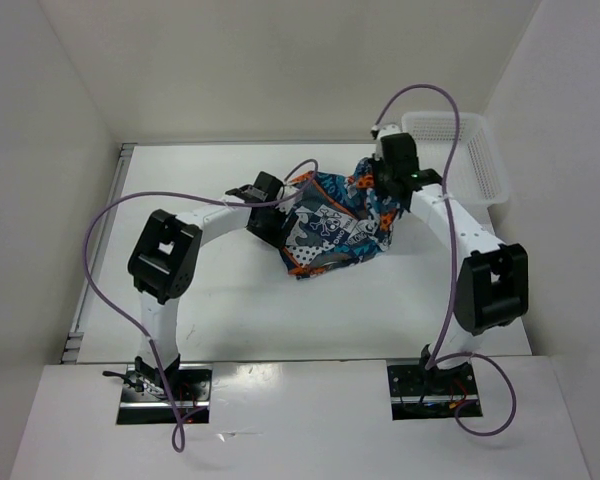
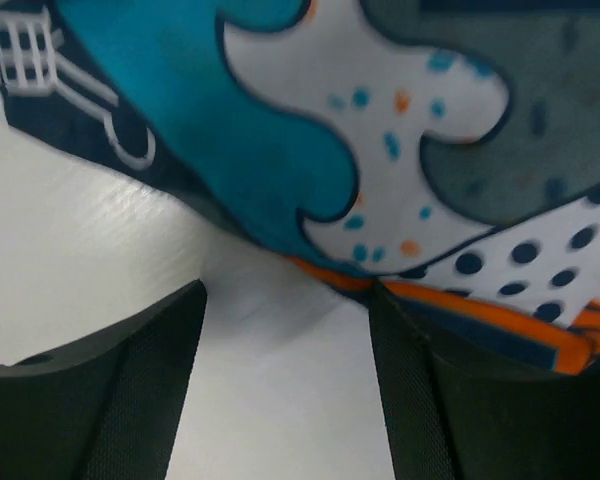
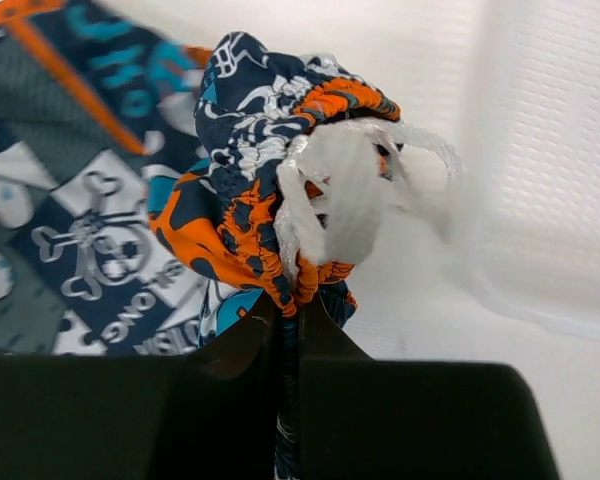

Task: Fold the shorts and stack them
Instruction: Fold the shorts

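Note:
The shorts (image 1: 330,225), cartoon print in teal, orange, white and black, lie bunched in the middle of the table. My right gripper (image 1: 388,178) is shut on their gathered waistband with its white drawstring (image 3: 325,195), at the cloth's far right corner. My left gripper (image 1: 270,212) sits at the cloth's left edge, open. In the left wrist view its two black fingers (image 2: 420,400) stand apart with bare table between them, and the cloth's orange hem (image 2: 460,300) lies just ahead of the tips and over the right one.
A white plastic mesh basket (image 1: 475,160) stands at the far right of the table, just behind my right gripper, and shows blurred in the right wrist view (image 3: 550,150). White walls enclose the table (image 1: 220,300) on three sides. Purple cables loop over both arms.

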### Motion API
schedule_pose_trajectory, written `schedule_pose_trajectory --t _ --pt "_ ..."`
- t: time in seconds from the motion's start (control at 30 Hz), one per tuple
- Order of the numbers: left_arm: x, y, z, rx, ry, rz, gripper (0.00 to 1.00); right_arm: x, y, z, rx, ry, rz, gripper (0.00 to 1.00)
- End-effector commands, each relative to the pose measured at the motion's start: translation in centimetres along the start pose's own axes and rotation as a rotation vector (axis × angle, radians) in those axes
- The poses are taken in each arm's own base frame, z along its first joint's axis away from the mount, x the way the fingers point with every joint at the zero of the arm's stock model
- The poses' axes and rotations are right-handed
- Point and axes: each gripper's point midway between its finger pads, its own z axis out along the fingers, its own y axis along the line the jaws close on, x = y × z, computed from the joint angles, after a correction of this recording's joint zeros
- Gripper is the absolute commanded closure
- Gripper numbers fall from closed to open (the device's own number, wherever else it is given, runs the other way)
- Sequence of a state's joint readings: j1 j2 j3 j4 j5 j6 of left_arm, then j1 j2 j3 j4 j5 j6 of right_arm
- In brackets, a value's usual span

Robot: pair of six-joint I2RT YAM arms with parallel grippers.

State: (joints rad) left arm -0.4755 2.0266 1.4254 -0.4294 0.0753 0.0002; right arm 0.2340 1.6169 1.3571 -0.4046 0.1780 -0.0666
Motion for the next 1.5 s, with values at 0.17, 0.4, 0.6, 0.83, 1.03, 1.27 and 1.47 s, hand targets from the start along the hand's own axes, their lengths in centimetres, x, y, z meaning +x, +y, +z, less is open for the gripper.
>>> schedule_pose_trajectory --t 0.17,0.4,0.6,0.83,1.03,1.27,1.47 --pt "-0.8 -0.8 2.0 0.066 -0.02 -0.001 0.52 -2.4 9.5 -0.1 -0.12 -0.059 -0.051 1.0" --pt "-1.0 -0.9 2.3 0.1 -0.033 -0.008 0.84 -1.4 18.6 -0.2 -0.266 -0.039 -0.075 1.0" --pt "-1.0 0.2 2.3 0.113 -0.049 -0.037 0.87 -1.0 23.8 1.2 -0.344 0.01 0.041 1.0" --pt "-1.3 2.1 1.1 0.107 -0.075 -0.076 0.81 2.2 28.3 1.7 -0.456 0.057 -0.061 0.84" --pt "-1.0 6.3 -1.3 0.058 -0.093 -0.159 0.63 3.3 31.0 -1.5 -0.628 -0.017 -0.307 0.56" --pt "-1.2 9.3 -3.5 -0.009 -0.119 -0.204 0.48 0.4 35.1 -9.0 -0.937 -0.171 -0.516 0.41" --pt "-2.8 10.6 -6.8 -0.036 -0.181 -0.216 0.43 -1.1 31.4 -8.3 -0.762 -0.234 -0.57 0.57"
